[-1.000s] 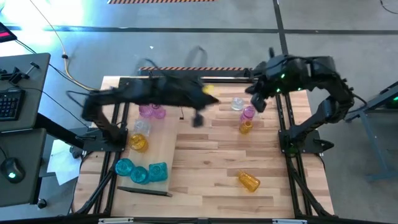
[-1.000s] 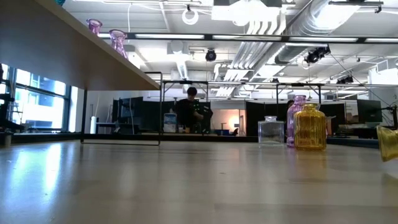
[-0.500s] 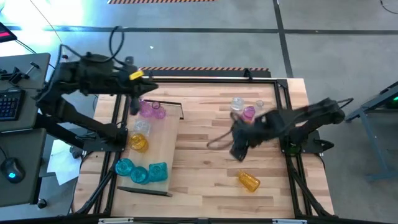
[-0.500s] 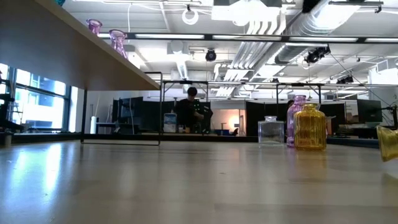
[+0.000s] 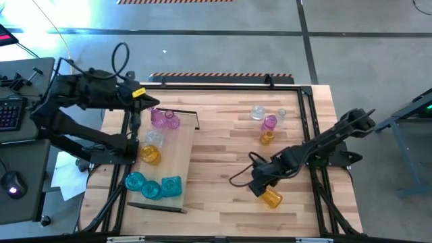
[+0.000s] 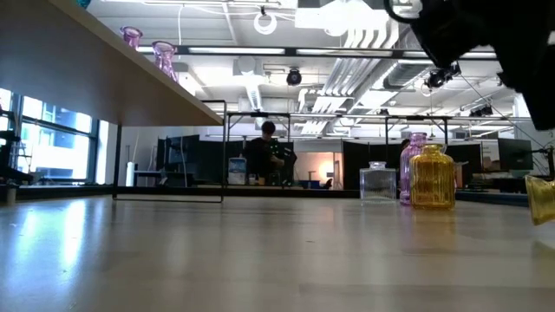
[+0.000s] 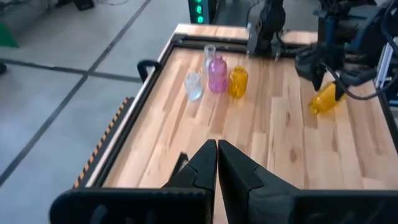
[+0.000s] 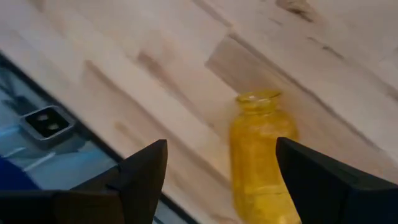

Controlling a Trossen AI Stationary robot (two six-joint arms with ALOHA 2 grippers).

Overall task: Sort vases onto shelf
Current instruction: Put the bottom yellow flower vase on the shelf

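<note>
Lying on its side, the amber vase sits below the right end effector's spread-apart fingers.

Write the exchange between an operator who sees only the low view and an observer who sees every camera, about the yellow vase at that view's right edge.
Operator: Is the yellow vase at my right edge upright?
Observer: No, it lies on its side on the tabletop.
Operator: What is the dark shape above it?
Observer: The right arm; the right gripper is open just over the vase, with its fingers clear of the glass.
Operator: And the other arm?
Observer: The left gripper is shut, beside the pink vases on the shelf.
</note>
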